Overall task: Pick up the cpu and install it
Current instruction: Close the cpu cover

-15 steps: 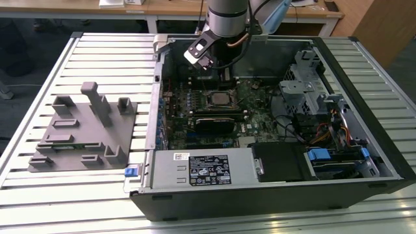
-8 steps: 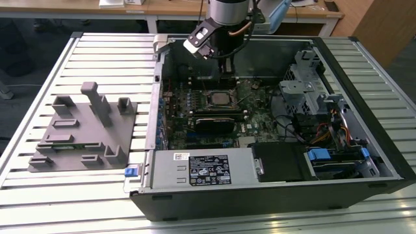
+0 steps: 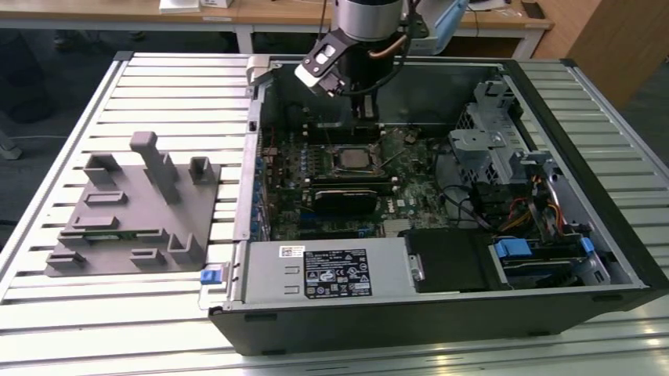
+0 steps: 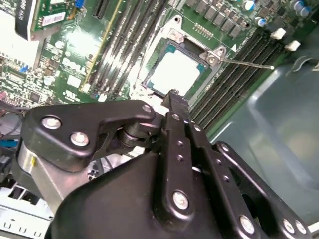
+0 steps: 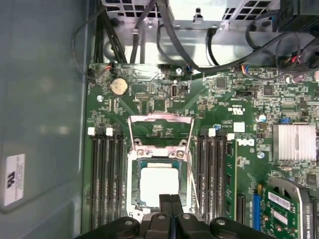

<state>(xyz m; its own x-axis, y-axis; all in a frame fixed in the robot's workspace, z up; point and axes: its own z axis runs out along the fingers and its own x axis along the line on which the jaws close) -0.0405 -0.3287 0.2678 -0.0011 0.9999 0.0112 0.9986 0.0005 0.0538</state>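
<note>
From my console, the hand [image 5: 171, 199] hung low over the open processor socket, its two black fingers [image 4: 175, 102] pressed flat together with only a seam between them and nothing in their grip. Just beyond the fingertips, in both wrist views, the cpu [image 5: 158, 185] lay flat inside the socket, its pale silver lid facing up and a green border showing around it. The hinged load plate [image 5: 160, 132] stood swung back from it, and the thin latch lever [image 4: 246, 63] stuck out to one side, so I judged the chip seated but not clamped. Black memory slots [image 5: 105, 179] flanked the socket on both sides of the green motherboard [image 5: 219, 99]. I took the cpu to be light, thin and rigid, with a smooth metal top that would slip under a careless pinch and a delicate underside. The sound hold seemed to be two opposite edges, though the socket walls sat close around them. In the exterior view, the open computer case [image 3: 585, 258] lay on the slatted tabletop [image 3: 157, 94], beside a grey moulded fixture [image 3: 136, 211].
</note>
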